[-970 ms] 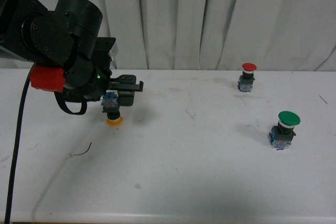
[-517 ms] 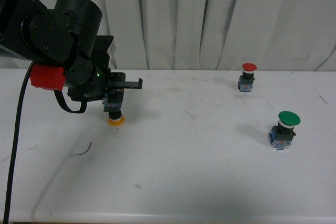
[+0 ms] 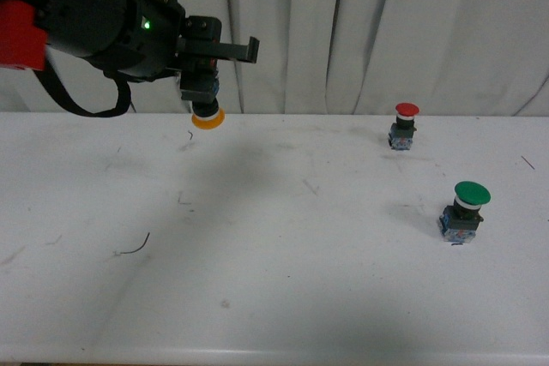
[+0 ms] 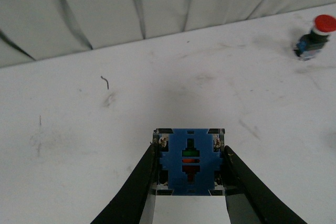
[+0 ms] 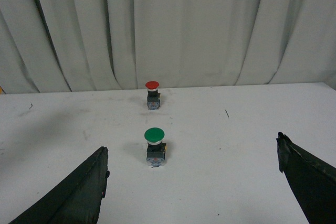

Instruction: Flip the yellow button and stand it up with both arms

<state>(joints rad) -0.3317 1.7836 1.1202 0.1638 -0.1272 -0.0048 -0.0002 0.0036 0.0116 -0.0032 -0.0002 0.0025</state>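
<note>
The yellow button hangs upside down well above the white table, yellow cap pointing down, at the upper left of the front view. My left gripper is shut on its block base. In the left wrist view the blue base faces the camera, pinched between the two black fingers; the cap is hidden behind it. My right gripper is open wide and holds nothing; it does not show in the front view.
A red-capped button stands upright at the back right of the table. A green-capped button stands upright nearer, on the right, and sits ahead of the right gripper. A white curtain hangs behind the table.
The left arm has lifted the yellow button from just above the table up and slightly right, still cap down. The red and green buttons have not moved.
</note>
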